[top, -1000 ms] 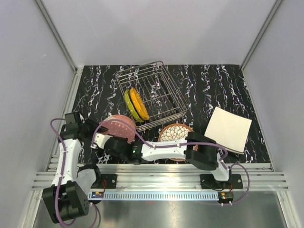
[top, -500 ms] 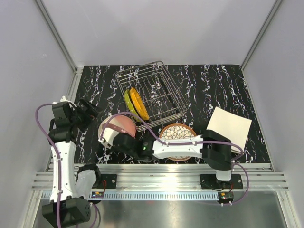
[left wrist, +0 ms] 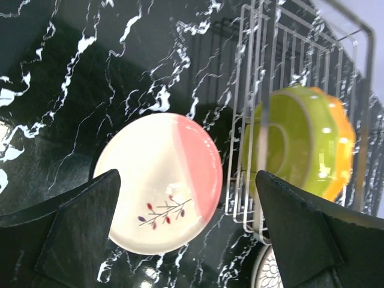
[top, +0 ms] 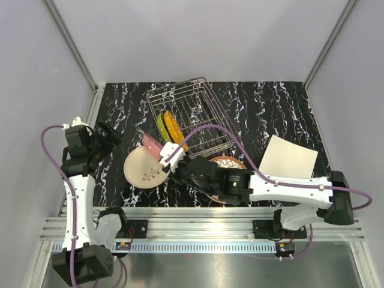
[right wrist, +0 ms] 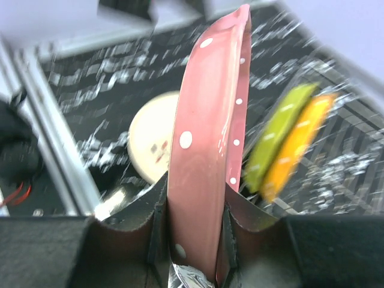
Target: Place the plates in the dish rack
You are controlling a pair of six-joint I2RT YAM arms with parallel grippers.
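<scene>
Top external view: the dish rack [top: 201, 111] sits askew on the black marbled worktop [top: 270, 108], in the upper middle of the frame.
Inside the rack: a lime-green plate [top: 162, 133] and an orange plate [top: 176, 131] stand on edge side by side at its left end, with the green one on the left.
Pink plate [right wrist: 207, 132]: white-dotted and upright on edge. In the top external view it is outside the rack, just left of the rack's lower left corner and over the upper right edge of the cream plate.
Right jaws: clenched on the pink plate's rim nearest the wrist camera, with one finger on each face.
Cream plate [top: 143, 169]: lies flat on the worktop, left of centre, with a small twig motif on it. In the left wrist view its right side looks pink.
Left jaws: released, spread wide and holding nothing, near the left edge of the top external view. In the left wrist view the cream plate shows between the two fingers, apart from both.
Petal-patterned plate [top: 223, 163]: brown-rimmed and flat on the worktop just below the rack, partly covered by the right arm.
Square white plate [top: 289, 163]: lies flat at the right of the frame, well apart from the rack.
</scene>
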